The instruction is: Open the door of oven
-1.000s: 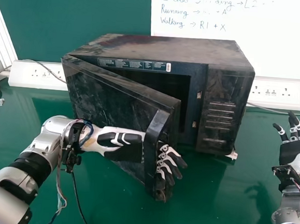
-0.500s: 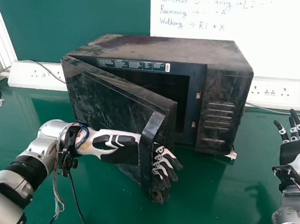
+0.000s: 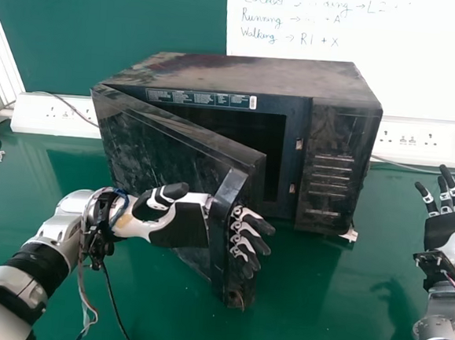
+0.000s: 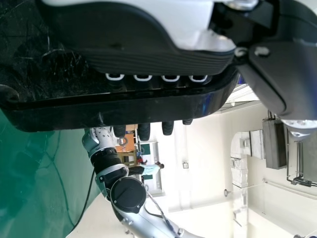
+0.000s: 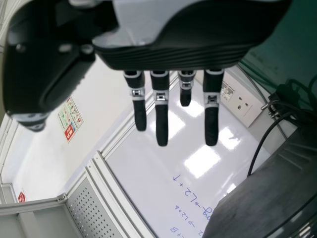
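A glossy green table (image 3: pixel 311 310) spreads nearest. Above it, the open left hand (image 3: pixel 185 228) has its relaxed fingers through the handle (image 3: pixel 222 244) of the oven door (image 3: pixel 147 144); the right hand (image 3: pixel 446 230) is open, well apart. The door stands partly open on the black oven (image 3: pixel 243 73), its interior too dark to read. Behind run white socket panels (image 3: pixel 54 115), then a written-on whiteboard (image 3: pixel 363 51).

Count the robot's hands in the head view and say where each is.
2: the left hand is threaded through the door handle; the right hand is at the right edge, right of the oven.
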Tool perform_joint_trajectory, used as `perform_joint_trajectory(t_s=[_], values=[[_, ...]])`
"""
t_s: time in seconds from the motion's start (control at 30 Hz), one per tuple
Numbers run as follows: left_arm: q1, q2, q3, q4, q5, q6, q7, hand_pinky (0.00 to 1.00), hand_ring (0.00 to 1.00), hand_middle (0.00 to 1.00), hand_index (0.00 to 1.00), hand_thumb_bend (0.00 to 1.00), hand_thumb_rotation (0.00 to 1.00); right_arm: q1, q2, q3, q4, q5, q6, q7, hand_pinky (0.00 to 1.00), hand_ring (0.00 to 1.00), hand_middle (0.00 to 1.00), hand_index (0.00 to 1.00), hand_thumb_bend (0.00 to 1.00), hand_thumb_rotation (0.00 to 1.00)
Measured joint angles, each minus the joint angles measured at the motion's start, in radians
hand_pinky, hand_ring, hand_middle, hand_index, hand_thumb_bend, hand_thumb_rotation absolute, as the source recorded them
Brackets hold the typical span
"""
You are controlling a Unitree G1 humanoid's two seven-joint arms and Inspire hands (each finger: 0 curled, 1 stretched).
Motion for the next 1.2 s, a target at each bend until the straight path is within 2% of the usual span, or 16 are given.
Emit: perform_joint_trajectory(t_s=[0.03, 0.1, 0.13, 0.27, 0.3, 0.4, 0.5, 0.6, 0.67, 0.8, 0.87, 1.0, 1.13, 1.2], values=[[0.010, 0.002, 0.000, -0.007, -0.009, 0.000, 0.000, 0.55, 0.64, 0.74, 0.86, 0.95, 0.92, 0.000, 0.000, 0.000, 0.000, 0.000, 0.000, 0.000, 0.64, 0.79, 0.91, 0.93, 1.00, 0.91], [0.023, 0.008, 0.000, -0.021, -0.024, 0.002, 0.000, 0.58, 0.67, 0.76, 0.86, 0.90, 0.90, 0.000, 0.000, -0.001, 0.000, 0.000, 0.000, 0.000, 0.65, 0.79, 0.91, 0.93, 1.00, 0.92], [0.024, 0.013, 0.000, -0.027, -0.028, 0.015, 0.000, 0.57, 0.66, 0.75, 0.83, 0.89, 0.85, 0.000, 0.000, -0.001, 0.000, 0.000, 0.000, 0.000, 0.64, 0.78, 0.91, 0.92, 1.00, 0.92], [0.012, 0.052, -0.033, -0.045, -0.059, 0.147, -0.001, 0.57, 0.66, 0.73, 0.81, 0.92, 0.78, -0.001, -0.001, -0.001, 0.000, 0.000, 0.000, 0.000, 0.64, 0.78, 0.91, 0.92, 1.00, 0.91], [0.008, 0.061, -0.037, -0.049, -0.059, 0.161, -0.001, 0.57, 0.66, 0.73, 0.80, 0.91, 0.75, -0.001, -0.002, -0.001, 0.000, 0.000, 0.000, 0.000, 0.64, 0.78, 0.91, 0.92, 1.00, 0.91], [0.015, 0.072, -0.032, -0.064, -0.069, 0.187, -0.001, 0.57, 0.66, 0.74, 0.81, 0.83, 0.75, -0.001, -0.003, -0.002, 0.000, -0.001, 0.000, -0.001, 0.64, 0.78, 0.91, 0.92, 1.00, 0.91], [0.051, 0.055, -0.006, -0.074, -0.091, 0.203, -0.001, 0.57, 0.68, 0.76, 0.83, 0.80, 0.79, -0.001, -0.003, -0.001, 0.000, -0.001, 0.000, -0.003, 0.63, 0.78, 0.91, 0.92, 1.00, 0.91], [0.057, 0.054, 0.002, -0.075, -0.092, 0.206, -0.001, 0.55, 0.66, 0.77, 0.84, 0.77, 0.73, -0.001, -0.003, -0.001, 0.000, -0.001, 0.000, -0.005, 0.63, 0.78, 0.92, 0.93, 1.00, 0.91], [0.061, 0.055, 0.006, -0.075, -0.092, 0.212, -0.001, 0.57, 0.67, 0.77, 0.84, 0.76, 0.74, -0.001, -0.003, -0.001, 0.000, -0.001, 0.000, -0.005, 0.63, 0.78, 0.92, 0.93, 1.00, 0.91], [0.061, 0.068, 0.005, -0.074, -0.085, 0.188, -0.001, 0.57, 0.65, 0.73, 0.77, 0.83, 0.72, -0.001, -0.003, -0.001, 0.000, -0.001, 0.000, -0.005, 0.64, 0.79, 0.92, 0.93, 1.00, 0.91], [0.056, 0.089, -0.010, -0.075, -0.082, 0.153, -0.001, 0.53, 0.61, 0.71, 0.78, 0.85, 0.73, -0.001, -0.004, -0.002, 0.000, 0.000, 0.001, -0.005, 0.64, 0.79, 0.92, 0.93, 1.00, 0.91], [-0.013, 0.162, -0.133, -0.076, -0.083, 0.120, -0.001, 0.43, 0.51, 0.66, 0.79, 0.93, 0.66, -0.001, -0.007, -0.004, 0.000, 0.000, 0.001, -0.004, 0.63, 0.79, 0.93, 0.93, 1.00, 0.92], [-0.060, 0.200, -0.230, -0.076, -0.085, 0.077, -0.001, 0.45, 0.52, 0.63, 0.77, 0.94, 0.60, -0.002, -0.006, -0.004, 0.000, 0.000, 0.001, -0.004, 0.63, 0.78, 0.92, 0.93, 1.00, 0.91], [-0.063, 0.215, -0.266, -0.075, -0.080, 0.049, -0.001, 0.46, 0.52, 0.60, 0.75, 0.95, 0.65, -0.002, -0.006, -0.004, 0.000, 0.000, 0.001, -0.005, 0.63, 0.77, 0.92, 0.93, 1.00, 0.92]])
